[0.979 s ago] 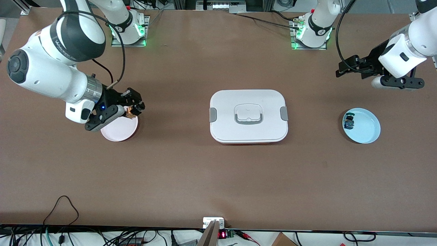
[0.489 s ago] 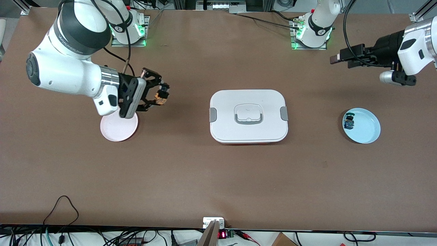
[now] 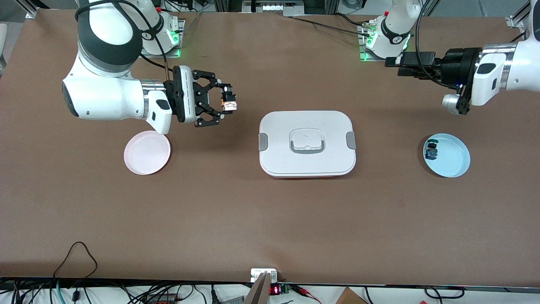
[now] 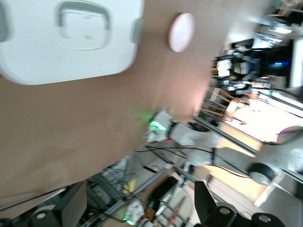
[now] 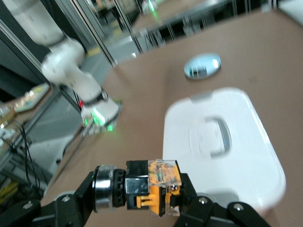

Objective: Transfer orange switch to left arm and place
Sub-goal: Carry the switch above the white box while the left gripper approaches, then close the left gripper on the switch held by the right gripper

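While my right hand grips the orange switch above bare desk, I should carry it high over the box toward my open, empty left hand.

A pink plate lies on the brown counter toward the right arm's end. A light blue plate lies toward the left arm's end, with a small dark part showing blue and green bits resting in it at its rim. Black cables trail along the counter's near edge.
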Available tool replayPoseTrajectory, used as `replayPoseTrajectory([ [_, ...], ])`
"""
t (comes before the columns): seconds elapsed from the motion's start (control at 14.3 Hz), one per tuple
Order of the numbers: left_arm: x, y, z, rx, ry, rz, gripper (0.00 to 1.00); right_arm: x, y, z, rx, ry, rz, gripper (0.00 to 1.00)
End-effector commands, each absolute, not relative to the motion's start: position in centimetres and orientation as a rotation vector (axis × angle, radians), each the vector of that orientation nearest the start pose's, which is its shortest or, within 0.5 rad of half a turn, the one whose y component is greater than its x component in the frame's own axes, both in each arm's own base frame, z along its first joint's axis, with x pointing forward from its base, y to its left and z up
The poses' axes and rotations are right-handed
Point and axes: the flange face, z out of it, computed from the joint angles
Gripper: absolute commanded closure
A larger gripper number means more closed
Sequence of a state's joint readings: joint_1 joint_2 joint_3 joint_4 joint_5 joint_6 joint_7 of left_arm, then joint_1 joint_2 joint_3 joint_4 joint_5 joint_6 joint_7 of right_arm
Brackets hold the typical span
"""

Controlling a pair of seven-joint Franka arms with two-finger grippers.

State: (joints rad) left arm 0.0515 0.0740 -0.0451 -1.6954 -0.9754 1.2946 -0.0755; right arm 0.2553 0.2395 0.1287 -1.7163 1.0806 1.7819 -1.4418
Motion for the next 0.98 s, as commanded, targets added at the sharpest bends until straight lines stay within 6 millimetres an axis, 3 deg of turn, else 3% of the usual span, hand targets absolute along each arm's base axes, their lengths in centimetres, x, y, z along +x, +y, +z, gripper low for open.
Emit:
replayPoseTrajectory([
  [0.0,55.4,-11.7,55.1,1.980,-0.055,-0.416,0.00,55.3,32.2,48.5,-1.469,-1.309,-0.578,1.00],
  [0.21,55.2,-15.8,51.9,1.760,-0.011,-0.318,0.00,55.6,34.3,48.9,-1.400,-1.172,-0.719,1.00],
  [0.49,54.4,-22.2,52.1,1.706,0.078,-0.212,0.00,55.1,37.3,48.5,-1.383,-1.071,-0.814,1.00],
  [0.56,54.5,-22.8,51.9,1.692,0.107,-0.199,0.00,55.0,37.5,48.7,-1.368,-1.045,-0.824,1.00],
  [0.7,53.6,-26.6,51.3,1.680,0.157,-0.181,0.00,55.2,37.6,48.5,-1.345,-1.032,-0.859,1.00],
  [0.91,53.1,-27.1,50.0,1.673,0.207,-0.209,0.00,54.7,38.6,48.3,-1.326,-1.034,-0.864,1.00],
])
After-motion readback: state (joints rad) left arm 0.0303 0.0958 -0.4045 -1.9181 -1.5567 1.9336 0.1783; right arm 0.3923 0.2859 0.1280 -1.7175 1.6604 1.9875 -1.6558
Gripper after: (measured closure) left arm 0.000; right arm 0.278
